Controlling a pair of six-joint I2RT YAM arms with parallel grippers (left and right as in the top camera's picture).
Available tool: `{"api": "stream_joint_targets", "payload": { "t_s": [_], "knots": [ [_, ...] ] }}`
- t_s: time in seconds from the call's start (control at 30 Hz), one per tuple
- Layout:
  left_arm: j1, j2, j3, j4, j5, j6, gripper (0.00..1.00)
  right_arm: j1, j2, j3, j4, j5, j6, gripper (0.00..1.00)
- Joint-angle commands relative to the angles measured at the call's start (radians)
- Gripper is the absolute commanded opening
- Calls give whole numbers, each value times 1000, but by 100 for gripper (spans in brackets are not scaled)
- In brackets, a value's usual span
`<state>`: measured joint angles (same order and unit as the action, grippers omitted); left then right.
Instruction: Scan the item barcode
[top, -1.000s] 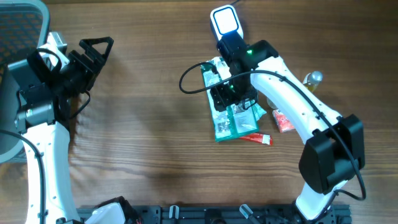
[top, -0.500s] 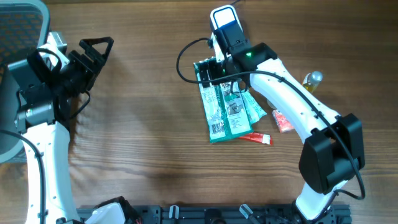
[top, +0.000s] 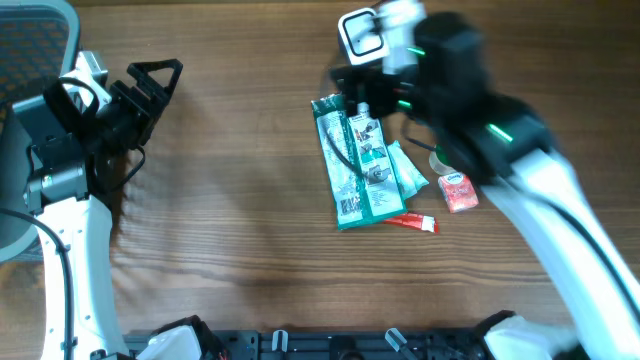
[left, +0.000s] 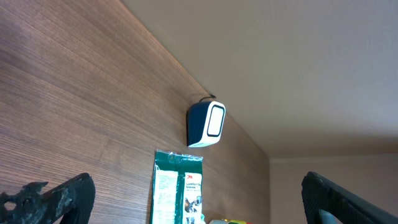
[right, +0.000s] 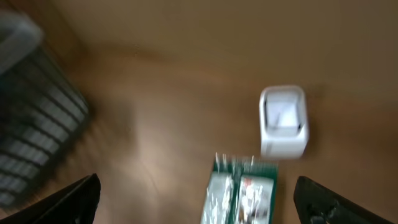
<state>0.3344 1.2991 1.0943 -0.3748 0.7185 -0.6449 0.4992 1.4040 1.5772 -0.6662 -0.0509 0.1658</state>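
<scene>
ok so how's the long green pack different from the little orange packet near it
The green pack is green with white printed panels; the orange packet is orange-red. The green pack is long and far larger; the orange packet is small and squarish. The green pack's top end lies near the scanner; the orange packet sits farther from it. Both lie flat on the table.

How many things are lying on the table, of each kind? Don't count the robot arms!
Scanner: 1
Green pack: 1
Pale packet: 1
Red tube: 1
Small red box: 1
Jar: 1
Small yellow bottle: 1
Total: 7
</scene>
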Motion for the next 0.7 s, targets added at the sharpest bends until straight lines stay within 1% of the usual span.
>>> {"api": "stream_joint_targets", "payload": {
  "t_s": [0.0,0.07,0.17,0.2,0.27,0.3,0.37,0.4,0.43,0.47,0.57,0.67],
  "knots": [
    [4,-9,5,3,-6,16,100,-8,-266,4,-9,134,-83,100],
    [4,-9,5,3,-6,16,100,-38,-430,-33,-7,145,-115,100],
    [4,-9,5,3,-6,16,100,-143,-631,-174,-3,119,-112,100],
    [4,-9,5,3,-6,16,100,-217,-756,-297,11,90,-112,100],
    [4,-9,5,3,-6,16,100,-311,-928,-482,83,50,-114,100],
    [4,-9,5,3,-6,16,100,-363,-1024,-597,167,26,-115,100],
    [4,-9,5,3,-6,16,100,-440,-1180,-816,421,-20,-115,100],
    [4,-9,5,3,-6,16,100,-462,-1230,-900,541,-42,-117,100],
    [4,-9,5,3,-6,16,100,-483,-1288,-1009,712,-72,-122,100],
    [4,-9,5,3,-6,16,100,-488,-1322,-1082,820,-78,-124,100],
    [4,-9,5,3,-6,16,100,-488,-1401,-1275,1009,-77,-141,100],
    [4,-9,5,3,-6,16,100,-488,-1400,-1378,1032,-69,-140,100]
  ]
}}
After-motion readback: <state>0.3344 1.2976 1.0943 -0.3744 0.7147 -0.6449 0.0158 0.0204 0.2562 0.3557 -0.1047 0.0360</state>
